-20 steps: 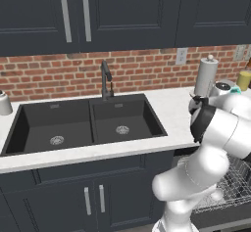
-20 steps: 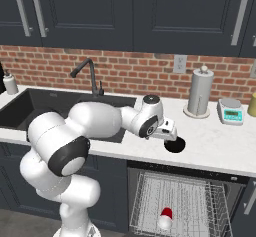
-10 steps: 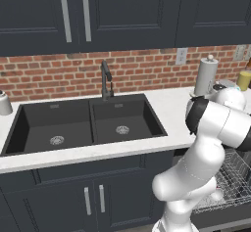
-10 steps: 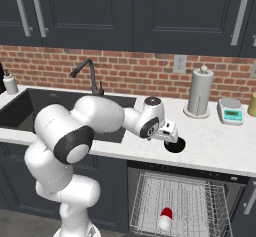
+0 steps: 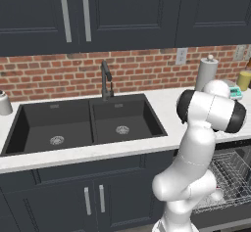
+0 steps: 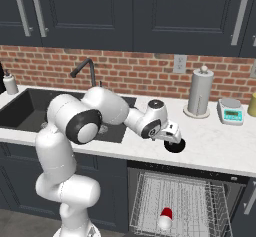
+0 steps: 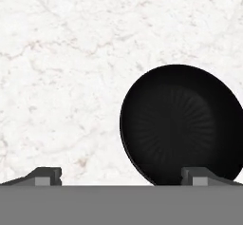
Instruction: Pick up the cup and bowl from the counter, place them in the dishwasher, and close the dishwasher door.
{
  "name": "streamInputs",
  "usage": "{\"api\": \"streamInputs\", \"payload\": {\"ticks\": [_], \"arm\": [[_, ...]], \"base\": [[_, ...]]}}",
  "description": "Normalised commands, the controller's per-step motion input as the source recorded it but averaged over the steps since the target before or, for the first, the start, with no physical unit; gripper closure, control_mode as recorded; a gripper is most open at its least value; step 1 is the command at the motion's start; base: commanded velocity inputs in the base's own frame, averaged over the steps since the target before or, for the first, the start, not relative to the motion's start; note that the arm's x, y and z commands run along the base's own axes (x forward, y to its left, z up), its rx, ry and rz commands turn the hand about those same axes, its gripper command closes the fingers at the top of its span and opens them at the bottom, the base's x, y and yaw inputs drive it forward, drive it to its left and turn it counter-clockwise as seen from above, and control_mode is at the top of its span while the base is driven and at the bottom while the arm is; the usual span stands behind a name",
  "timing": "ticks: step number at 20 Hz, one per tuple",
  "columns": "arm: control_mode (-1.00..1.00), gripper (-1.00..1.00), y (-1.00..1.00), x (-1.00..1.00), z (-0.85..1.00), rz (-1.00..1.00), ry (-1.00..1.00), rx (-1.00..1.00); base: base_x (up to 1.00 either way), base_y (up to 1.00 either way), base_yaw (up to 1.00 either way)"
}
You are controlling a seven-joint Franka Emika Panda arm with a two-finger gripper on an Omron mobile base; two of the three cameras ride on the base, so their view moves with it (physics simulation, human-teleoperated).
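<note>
The counter (image 6: 210,146) lies bare around the bowl (image 6: 175,145), which sits near its front edge above the open dishwasher (image 6: 180,201). The gripper (image 7: 121,176) hangs close over the bowl, jaws spread wide, one fingertip (image 7: 199,175) over the bowl's rim, the other over bare stone. Toward the back edge stand a paper towel roll (image 6: 199,92) and a scale (image 6: 230,111), well apart from the bowl. In the rack (image 6: 200,191) the cup (image 6: 165,218) lies near the front; the rest of the wire stands free.

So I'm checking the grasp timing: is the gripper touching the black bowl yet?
Cannot tell. In the hand view the open gripper hangs over the bowl, one fingertip overlapping its rim, but no view shows contact or a gap plainly.
</note>
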Motion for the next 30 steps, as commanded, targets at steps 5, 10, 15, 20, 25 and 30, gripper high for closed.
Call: {"api": "streamInputs", "payload": {"ticks": [5,10,15,20,25,30], "arm": [[-1.0,-1.0,-0.18,0.35,-0.08,0.0,0.0,0.0],[-1.0,-1.0,-0.02,0.24,0.0,0.0,0.0,0.0],[-1.0,-1.0,0.0,0.01,-0.07,0.0,0.0,0.0],[-1.0,-1.0,-0.05,-0.03,-0.05,0.0,0.0,0.0],[-1.0,-1.0,0.0,-0.01,-0.14,0.0,0.0,0.0],[-1.0,-1.0,0.0,0.0,-0.26,0.0,0.0,0.0]], "base": [[0.0,0.0,0.0],[0.0,0.0,0.0],[0.0,0.0,0.0],[0.0,0.0,0.0],[0.0,0.0,0.0],[0.0,0.0,0.0]]}}
